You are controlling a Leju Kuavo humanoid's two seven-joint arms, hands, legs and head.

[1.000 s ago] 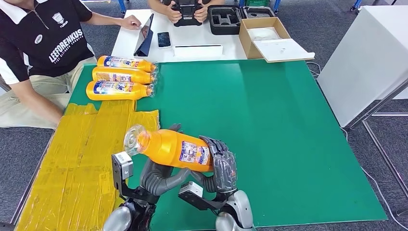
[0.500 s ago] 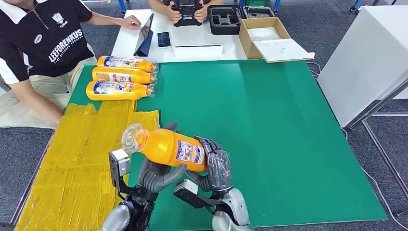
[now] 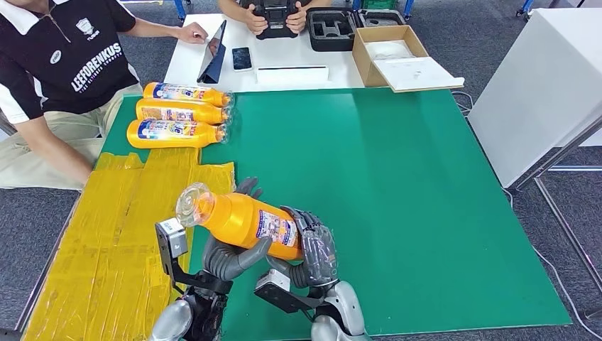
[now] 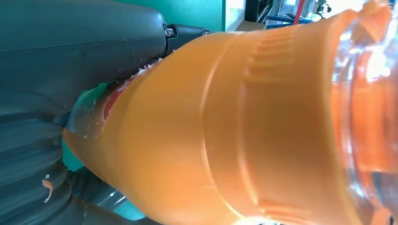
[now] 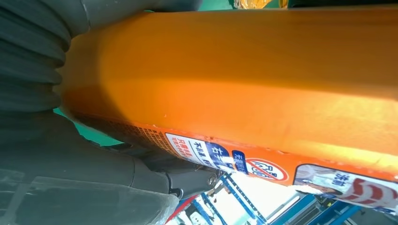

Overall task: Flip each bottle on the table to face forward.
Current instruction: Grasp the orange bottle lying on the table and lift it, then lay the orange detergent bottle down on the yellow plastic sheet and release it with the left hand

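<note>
The right hand [image 3: 317,252] kept gripping the orange bottle [image 3: 241,219] and had drifted it left, toward the yellow tape patch [image 3: 106,234]; flip looked midway.

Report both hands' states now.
Left hand: open around the orange bottle near its neck.
Right hand: holding the same bottle at its base.

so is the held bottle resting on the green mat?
No, the right hand holds the orange bottle up off the green mat, clear cap end raised.
</note>
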